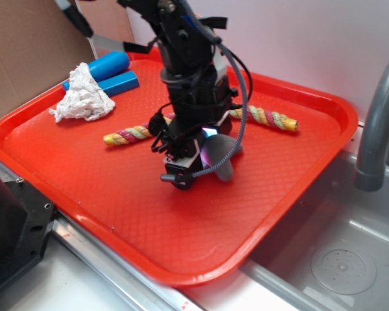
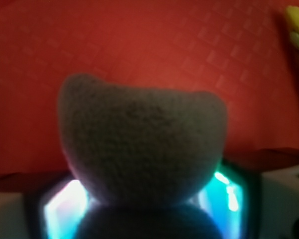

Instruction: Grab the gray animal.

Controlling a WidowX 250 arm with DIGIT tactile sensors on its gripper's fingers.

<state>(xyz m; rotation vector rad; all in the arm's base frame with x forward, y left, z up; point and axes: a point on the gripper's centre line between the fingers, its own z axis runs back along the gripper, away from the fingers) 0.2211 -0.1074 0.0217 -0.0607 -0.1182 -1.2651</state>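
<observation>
The gray animal [image 1: 225, 155] is a fuzzy gray lump on the red tray [image 1: 104, 194], near its middle, mostly hidden behind my gripper [image 1: 193, 163]. My gripper stands low over the tray, right against the animal. In the wrist view the gray animal [image 2: 142, 139] fills the centre and sits squeezed between my two glowing pads [image 2: 62, 209]. The gripper [image 2: 144, 199] is shut on it. Its ears and face do not show.
A yellow-pink-green twisted rope [image 1: 272, 118] lies across the tray behind my arm. At the back left are a white wad of paper [image 1: 83, 97], a blue cylinder [image 1: 110, 65] and a blue block [image 1: 120, 83]. A sink [image 1: 343, 259] and gray faucet [image 1: 379, 123] are on the right.
</observation>
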